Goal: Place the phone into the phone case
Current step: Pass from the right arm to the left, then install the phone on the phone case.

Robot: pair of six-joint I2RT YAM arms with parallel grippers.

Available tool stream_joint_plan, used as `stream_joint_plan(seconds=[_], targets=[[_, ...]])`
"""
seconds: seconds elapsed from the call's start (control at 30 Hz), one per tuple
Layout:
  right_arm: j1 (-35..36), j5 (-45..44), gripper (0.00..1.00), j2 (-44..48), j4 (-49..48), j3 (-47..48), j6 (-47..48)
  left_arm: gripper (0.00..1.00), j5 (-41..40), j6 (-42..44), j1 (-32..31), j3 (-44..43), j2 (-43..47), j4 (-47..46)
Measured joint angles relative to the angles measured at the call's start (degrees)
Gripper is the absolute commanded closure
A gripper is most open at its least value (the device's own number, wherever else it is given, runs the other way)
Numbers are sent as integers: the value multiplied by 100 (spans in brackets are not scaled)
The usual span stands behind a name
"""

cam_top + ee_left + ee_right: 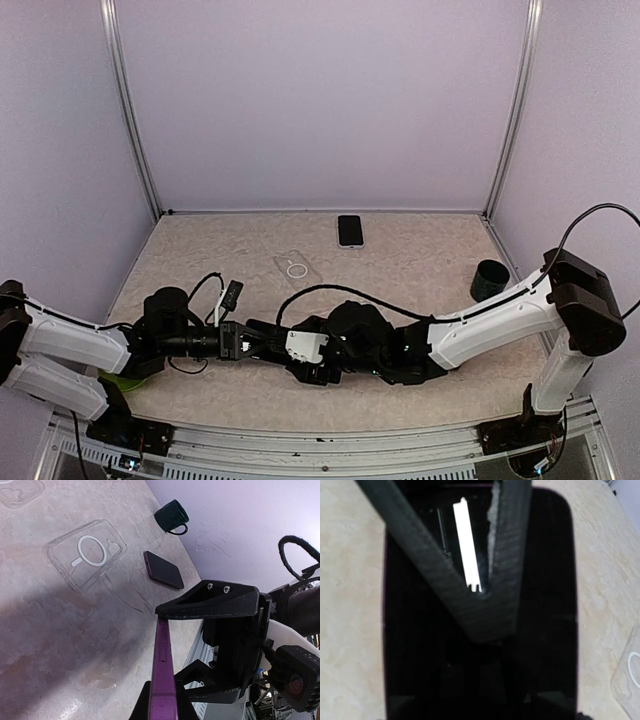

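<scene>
Edges and room: the table point(420, 260) is running to the back wall point(320, 100) and to side walls at the left and right of the top view. The middle and upper part of the surface is lying open, with a few things on it. The case point(297, 268) is lying flat near the centre, clear of both arms. A second phone point(349, 230) is lying flat beyond it, close to the back edge. A cup point(490, 280) is standing at the right edge, well apart from the rest.

Pose: both arms are reaching inward low over the near part of the table and meeting at the lower centre of the top view. The phone point(163, 670) is being held there off the surface, edge-on to the left wrist camera and screen-on to the right wrist camera.

The left claw point(262, 338) is pinching the phone between narrow jaws. The right claw point(167, 647) is standing with wide jaws closed across the phone, its upper finger point(210, 602) meeting the phone's far end.

The case is sitting just beyond the joined claws, toward the upper left of the left wrist view.
</scene>
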State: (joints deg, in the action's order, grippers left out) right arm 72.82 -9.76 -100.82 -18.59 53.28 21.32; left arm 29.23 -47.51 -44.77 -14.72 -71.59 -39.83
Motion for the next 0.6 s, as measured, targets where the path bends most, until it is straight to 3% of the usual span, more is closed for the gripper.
stream_joint_plan(seconds=[0.07,0.2,0.27,0.6], targets=[[22,-76,34,13,-37,-22,17,100,0,42,-2,0,0,-11],[76,-227,16,144,-127,-140,42,100,22,109,-39,-2,9,-125],[98,-382,2,286,-186,-245,-7,100,35,129,-63,-11,35,-216],[-39,-1757,0,1084,-197,-448,-944,100,-63,153,-63,-107,125,-236]])
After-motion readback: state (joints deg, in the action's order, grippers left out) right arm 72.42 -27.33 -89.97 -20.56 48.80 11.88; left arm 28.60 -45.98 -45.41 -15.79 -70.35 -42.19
